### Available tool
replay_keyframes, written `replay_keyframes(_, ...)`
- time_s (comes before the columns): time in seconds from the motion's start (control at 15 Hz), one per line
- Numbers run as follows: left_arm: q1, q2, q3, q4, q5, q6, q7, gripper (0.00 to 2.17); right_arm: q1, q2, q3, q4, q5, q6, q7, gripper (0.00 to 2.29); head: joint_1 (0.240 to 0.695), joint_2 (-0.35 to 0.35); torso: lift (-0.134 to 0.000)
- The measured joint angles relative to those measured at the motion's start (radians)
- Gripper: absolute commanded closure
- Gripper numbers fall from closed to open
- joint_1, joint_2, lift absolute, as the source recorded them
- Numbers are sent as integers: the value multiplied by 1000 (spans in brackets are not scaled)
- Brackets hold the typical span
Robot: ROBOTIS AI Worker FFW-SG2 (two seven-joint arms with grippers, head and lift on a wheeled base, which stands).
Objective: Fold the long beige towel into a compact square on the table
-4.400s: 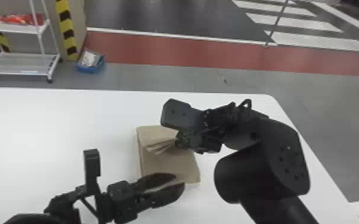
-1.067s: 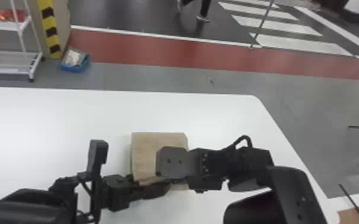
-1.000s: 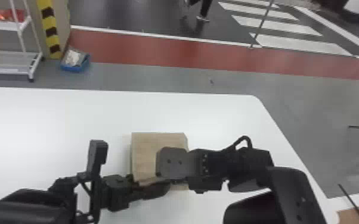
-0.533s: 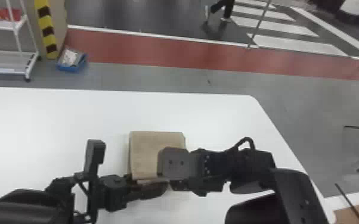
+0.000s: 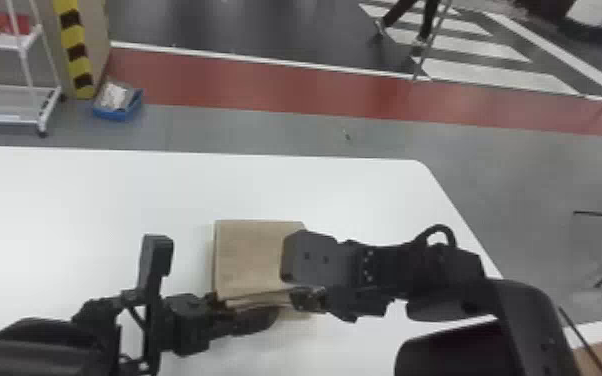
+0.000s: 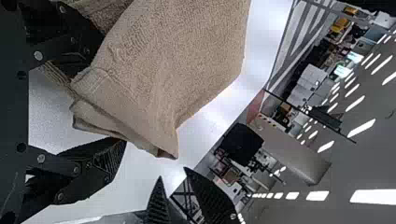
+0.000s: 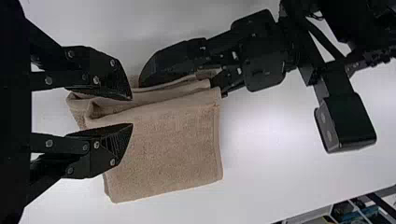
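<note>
white rack [image 5: 5, 102] at left; blue bin [image 5: 115, 115] near striped post [image 5: 76, 37]; red band [image 5: 265, 90] across floor

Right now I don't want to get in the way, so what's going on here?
The robot is folding the beige towel on the white table. Its left end effector grips the towel and its right end effector is open at the towel's near edge. The towel is already folded small, though its layers don't line up there.
</note>
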Motion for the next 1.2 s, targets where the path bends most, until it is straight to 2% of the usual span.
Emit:
replay_keyframes(0.13,0,-1,-1,0,0,1,0,603,-27,27,-47,12,-26,31,0,842,695,-300,-124)
replay_keyframes(0.2,0,-1,-1,0,0,1,0,603,-38,38,-62,25,-32,40,0,977,695,-304,-124)
replay_keyframes(0.27,0,0,-2,0,-1,1,-1,603,-48,48,-75,46,-36,45,0,1298,695,-307,-124)
replay_keyframes(0.33,0,0,-2,0,-1,1,-2,603,-54,53,-81,68,-34,45,0,1470,695,-313,-124)
replay_keyframes(0.47,0,0,-1,0,-1,1,-3,603,-54,57,-82,105,-17,38,0,1595,695,-321,-124)
replay_keyframes(0.8,-1,0,1,0,-1,0,-5,603,-30,59,-74,139,15,24,0,1595,695,-333,-124)
replay_keyframes(1.2,-2,3,4,-2,-1,2,-9,583,-13,80,-43,182,40,-1,0,1595,695,-323,-124)
